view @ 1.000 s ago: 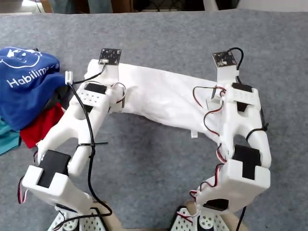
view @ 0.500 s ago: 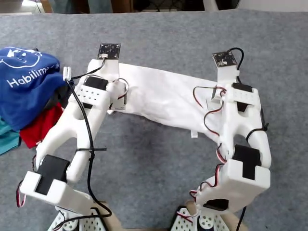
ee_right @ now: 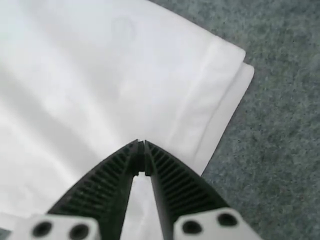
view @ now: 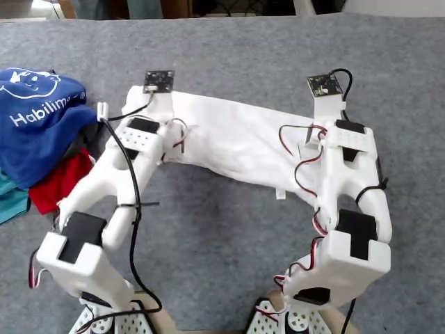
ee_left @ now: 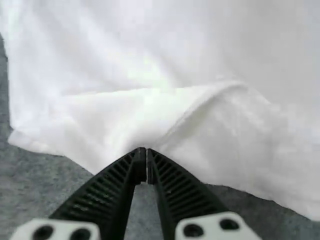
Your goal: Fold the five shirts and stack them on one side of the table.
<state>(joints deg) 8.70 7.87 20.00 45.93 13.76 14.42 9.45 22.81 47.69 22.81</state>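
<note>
White shirt (view: 236, 139): laid across the middle of the table as a long, partly folded band, slanting from the far left down toward the near right. Its two ends are covered by the wrists of the two arms.
Shirt edge, left end (ee_left: 45, 145): a doubled layer is seen, with a raised crease running away from the claw tips.
Shirt corner, right end (ee_right: 227, 80): two stacked layers with a stitched hem are seen, lying flat on the table covering.
Left gripper (ee_left: 141, 152): the claw is closed, tips together, and placed over the white shirt just inside its near edge. Whether fabric is caught between the tips cannot be told.
Right gripper (ee_right: 140, 145): the claw is closed, tips together, and placed over the white shirt just inside its hemmed corner. Whether fabric is caught between the tips cannot be told.
Left arm (view: 118, 181): extended over the left end of the white shirt.
Right arm (view: 351, 188): extended over the right end of the white shirt.
Blue shirt (view: 35, 118): heaped unfolded at the left edge of the table, on top of the pile, near the left arm.
Red shirt (view: 59, 181): bunched under the blue shirt, on the near side.
Teal shirt (view: 10, 198): partly shown at the left edge, beneath the red shirt.
Table covering (view: 229, 229): grey felt.
</note>
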